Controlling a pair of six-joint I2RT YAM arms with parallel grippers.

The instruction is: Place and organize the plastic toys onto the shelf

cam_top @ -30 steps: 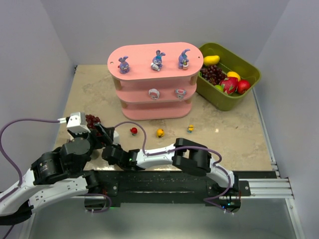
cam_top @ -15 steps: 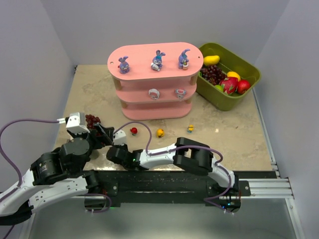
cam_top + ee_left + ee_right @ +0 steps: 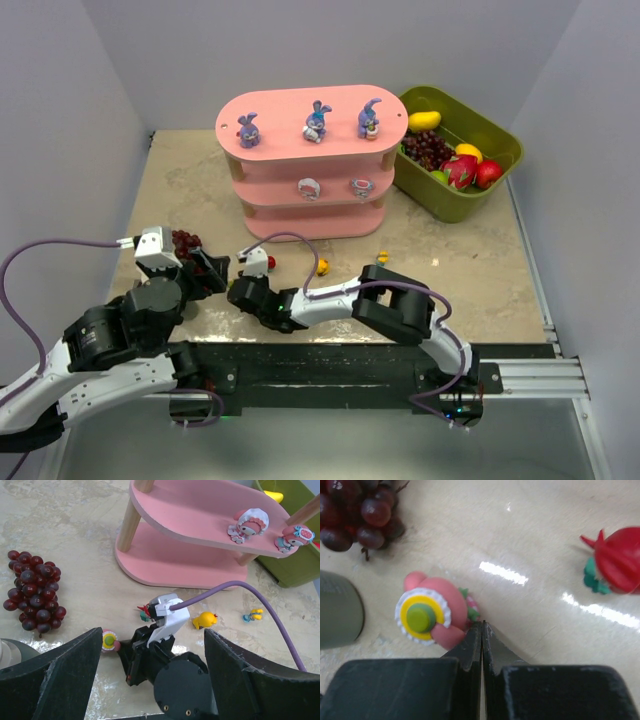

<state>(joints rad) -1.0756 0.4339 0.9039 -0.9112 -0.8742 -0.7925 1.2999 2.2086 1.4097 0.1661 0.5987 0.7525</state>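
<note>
Nearest, right gripper (image 3: 481, 625): fingers pressed together, holding nothing, just beside the pink toy (image 3: 432, 615), which lies well in front of the shelf (image 3: 190, 515). Next, left gripper (image 3: 153, 635): spread wide, empty. Hazard for you: closed tips may shove the toy aside instead of gripping it. The right wrist view shows the shut tips; the left wrist view shows them too.

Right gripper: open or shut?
Shut. The right gripper shows no gap in its wrist view; the pink toy lies beside it, not between the jaws.
</note>
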